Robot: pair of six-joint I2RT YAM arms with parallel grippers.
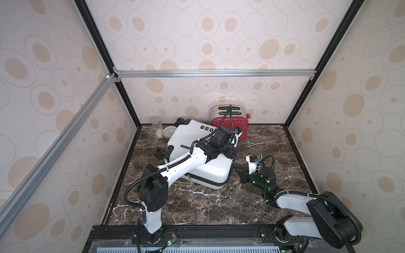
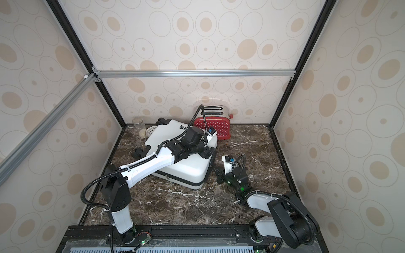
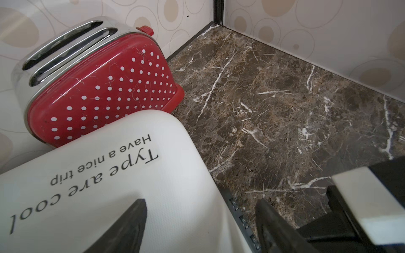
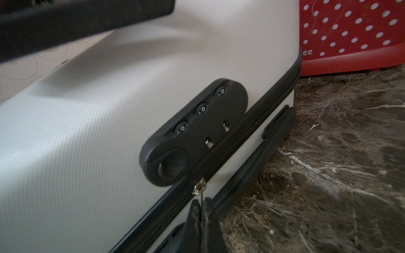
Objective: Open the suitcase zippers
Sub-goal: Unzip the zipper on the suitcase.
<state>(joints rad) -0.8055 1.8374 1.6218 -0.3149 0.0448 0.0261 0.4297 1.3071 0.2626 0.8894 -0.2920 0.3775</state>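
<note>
Small white glossy hard-shell suitcase [image 1: 213, 172] lies flat on the brown marble desk [image 1: 197, 203], its far corner near the red dotted toaster [image 1: 219, 123]. Right hand [image 4: 201, 210] is pressed together, pinching the tip of the thin silvery zipper pull [image 4: 199, 188], just under the black combination lock [image 4: 192, 131]. Left hand [image 3: 200, 201] is spread, one finger over the shell top and one off the side, clamping nothing. Can't tell if it touches.

Risks:
- The grip is on the tab's very end. A tug off the line of the black zipper band [image 4: 269, 104] likely slips it out.
- The case isn't pinned and the desk is glossy, so a pull may drag or spin it into the toaster.
- The black side handle [image 4: 278, 127] sits just beside the band and could snag the fingers if travel goes that way.
- The rounded corner may jam the slider.
</note>
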